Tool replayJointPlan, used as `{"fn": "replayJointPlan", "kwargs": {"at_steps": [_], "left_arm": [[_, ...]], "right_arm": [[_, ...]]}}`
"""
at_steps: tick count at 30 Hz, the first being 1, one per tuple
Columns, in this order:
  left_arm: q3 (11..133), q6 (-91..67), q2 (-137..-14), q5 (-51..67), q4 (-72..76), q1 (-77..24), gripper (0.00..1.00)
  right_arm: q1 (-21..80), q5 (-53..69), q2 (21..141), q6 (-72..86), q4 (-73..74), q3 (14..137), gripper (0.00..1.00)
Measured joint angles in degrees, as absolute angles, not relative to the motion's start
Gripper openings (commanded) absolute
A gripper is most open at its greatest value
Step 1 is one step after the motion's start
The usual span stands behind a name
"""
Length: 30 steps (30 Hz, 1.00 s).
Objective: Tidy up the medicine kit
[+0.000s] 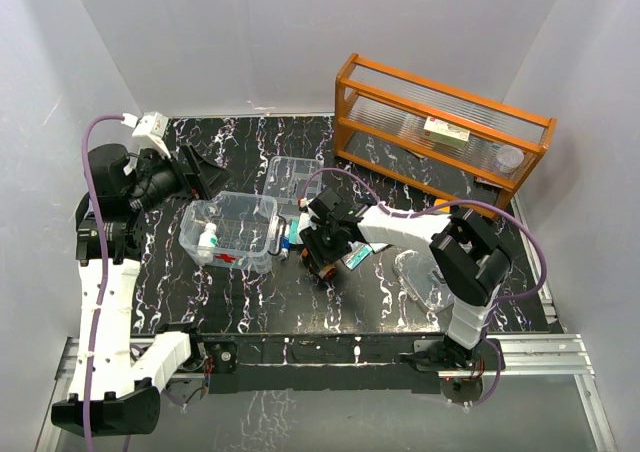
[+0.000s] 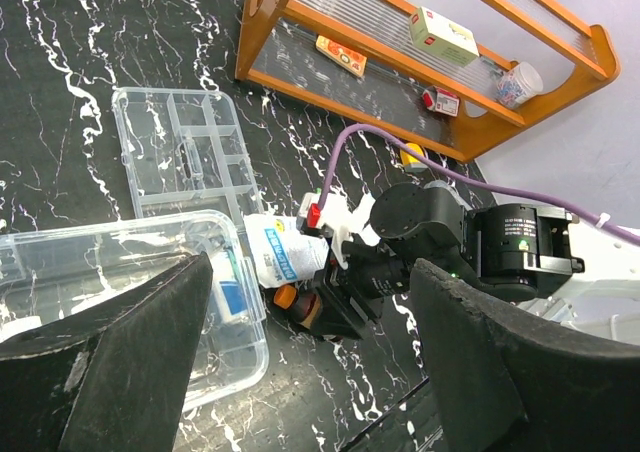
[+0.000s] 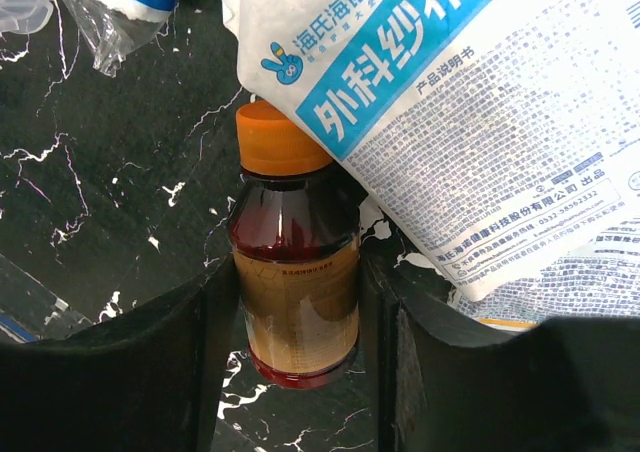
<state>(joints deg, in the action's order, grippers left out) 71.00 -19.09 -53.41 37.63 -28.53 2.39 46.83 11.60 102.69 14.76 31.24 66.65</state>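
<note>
The medicine kit's clear box (image 1: 228, 230) (image 2: 120, 302) stands left of centre with a white bottle (image 1: 208, 237) inside. Its divided tray (image 1: 290, 177) (image 2: 180, 152) lies behind it, and its clear lid (image 1: 425, 277) lies at the right. A brown bottle (image 3: 295, 282) (image 2: 300, 307) with an orange cap lies on the table beside the box. My right gripper (image 3: 297, 272) (image 1: 322, 257) is shut on it, a finger pressed to each side. A white gauze packet (image 3: 450, 122) (image 2: 285, 252) lies against the cap. My left gripper (image 1: 200, 172) (image 2: 312, 267) hovers behind the box, open and empty.
An orange wooden rack (image 1: 346, 97) stands at the back right, holding a small box (image 1: 447, 132) and a cup (image 1: 510, 159). A crumpled clear wrapper (image 3: 110, 22) lies near the bottle. White walls close in the black marbled table (image 1: 300, 302) on three sides.
</note>
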Motion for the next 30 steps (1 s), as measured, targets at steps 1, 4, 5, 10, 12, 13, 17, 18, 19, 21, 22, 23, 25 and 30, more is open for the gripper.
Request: {"fn": "replayJointPlan", "kwargs": {"at_steps": [1,4,5,10,12,13,17,18,19,21,22,23,25,30], "left_arm": [[70.9,-19.1,-53.4,37.5,-28.5,2.3,0.79],[70.4,-19.1,-53.4,37.3,-28.6,2.1,0.79],[70.4,-19.1,-53.4,37.2,-28.8,2.1,0.79],[70.1,-19.4,-53.3,37.0,-28.9,2.0,0.79],[69.5,-20.0,-53.2,37.0,-28.9,2.0,0.79],[69.2,-20.5,-53.1,37.1,-28.9,2.0,0.79],[67.1,-23.2,-52.8,38.1,-28.7,1.9,0.79],[66.0,-24.4,-52.6,38.7,-28.3,1.9,0.79],[64.8,-25.6,-52.4,39.4,-27.8,1.9,0.79],[61.9,-28.5,-52.2,40.9,-25.9,1.9,0.78],[60.3,-30.1,-52.2,41.8,-24.7,1.9,0.78],[58.4,-31.8,-52.3,42.9,-23.2,1.9,0.78],[55.1,-35.0,-53.0,45.1,-20.7,1.8,0.78],[50.2,-40.5,-55.7,47.5,-14.7,-0.3,0.79]], "right_arm": [[46.8,11.7,102.8,14.9,31.1,66.7,0.44],[46.9,11.7,102.8,15.1,30.8,66.7,0.36],[46.9,11.6,102.8,15.3,30.6,66.7,0.35],[46.9,11.1,101.7,16.9,28.0,65.0,0.34],[46.9,10.7,99.7,18.0,27.2,62.9,0.34],[46.9,10.5,98.5,18.6,26.9,61.9,0.34],[46.9,9.2,92.7,22.0,24.9,58.3,0.34],[46.9,8.7,91.1,23.1,24.2,57.6,0.34],[46.9,8.2,89.2,24.3,23.3,56.7,0.34],[46.9,7.1,85.4,27.1,21.4,54.9,0.34],[46.9,6.7,83.4,28.6,20.3,54.0,0.34],[46.9,6.4,81.4,30.1,19.0,53.0,0.34],[46.9,6.4,77.8,32.7,15.8,50.7,0.34],[46.9,8.9,72.9,36.9,8.4,47.3,0.35]]}}
